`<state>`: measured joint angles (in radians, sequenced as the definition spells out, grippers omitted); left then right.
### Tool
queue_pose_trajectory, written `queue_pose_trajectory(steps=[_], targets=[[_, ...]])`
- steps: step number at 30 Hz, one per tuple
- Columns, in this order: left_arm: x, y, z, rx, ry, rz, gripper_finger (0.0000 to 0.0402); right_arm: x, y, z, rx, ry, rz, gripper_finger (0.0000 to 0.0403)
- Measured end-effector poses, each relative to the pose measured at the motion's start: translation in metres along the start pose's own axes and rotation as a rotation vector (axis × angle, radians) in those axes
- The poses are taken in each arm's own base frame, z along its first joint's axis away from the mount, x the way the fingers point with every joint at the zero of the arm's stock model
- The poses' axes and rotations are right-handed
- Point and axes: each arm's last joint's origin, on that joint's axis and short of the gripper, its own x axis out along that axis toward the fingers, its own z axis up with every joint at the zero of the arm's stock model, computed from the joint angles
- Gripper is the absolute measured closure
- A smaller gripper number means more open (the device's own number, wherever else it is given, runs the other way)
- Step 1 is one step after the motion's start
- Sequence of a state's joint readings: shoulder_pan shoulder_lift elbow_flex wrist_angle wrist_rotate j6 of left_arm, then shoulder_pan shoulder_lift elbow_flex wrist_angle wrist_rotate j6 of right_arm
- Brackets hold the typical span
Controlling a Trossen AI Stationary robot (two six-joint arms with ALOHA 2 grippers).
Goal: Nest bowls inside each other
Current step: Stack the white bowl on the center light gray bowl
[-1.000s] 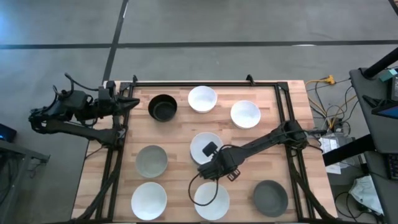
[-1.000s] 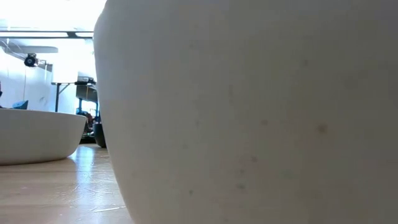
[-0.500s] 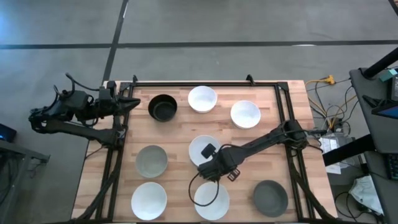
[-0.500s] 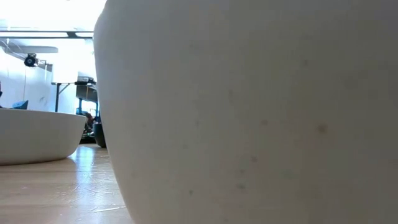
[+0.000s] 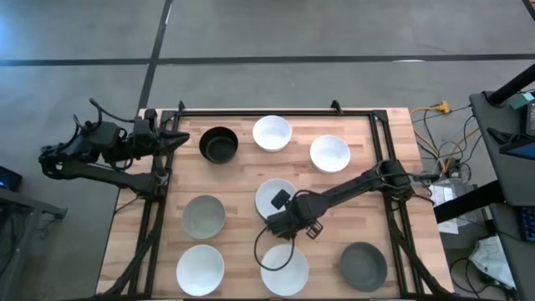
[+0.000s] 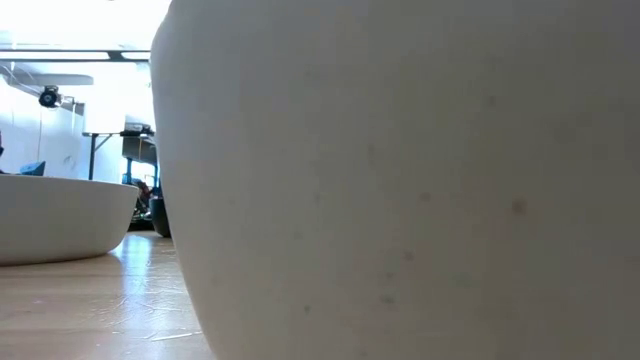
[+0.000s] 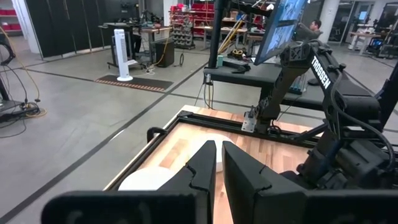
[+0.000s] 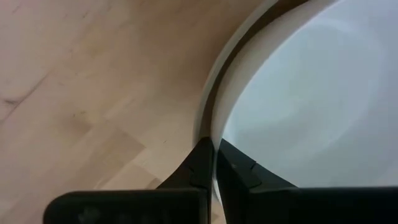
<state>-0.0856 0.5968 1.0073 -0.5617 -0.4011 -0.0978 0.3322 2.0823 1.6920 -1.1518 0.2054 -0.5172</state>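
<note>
The right end effector (image 8: 212, 163) pinches the rim of the white bowl (image 5: 284, 269) in the middle of the bench (image 5: 242, 180); so thin a bite may slip when lifted, dropping it

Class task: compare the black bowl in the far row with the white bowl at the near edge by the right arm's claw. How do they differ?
The black bowl is dark; the white bowl is pale. Both stand untouched, while the right claw is shut on the middle white bowl's rim. Both are round, upright and empty.
</note>
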Motion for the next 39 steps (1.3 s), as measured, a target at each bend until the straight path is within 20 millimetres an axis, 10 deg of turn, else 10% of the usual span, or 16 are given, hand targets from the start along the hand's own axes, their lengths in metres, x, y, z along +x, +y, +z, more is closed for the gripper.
queue_pose_trajectory(steps=[18,39], targets=[[0.000,0.000,0.000,0.001,0.001,0.000,0.0388,-0.011,-0.015,-0.013,0.080,-0.053,0.031,0.0340],[0.000,0.000,0.000,0.002,0.003,0.001,0.0388,-0.026,-0.017,-0.021,0.160,-0.109,0.047,0.0384]])
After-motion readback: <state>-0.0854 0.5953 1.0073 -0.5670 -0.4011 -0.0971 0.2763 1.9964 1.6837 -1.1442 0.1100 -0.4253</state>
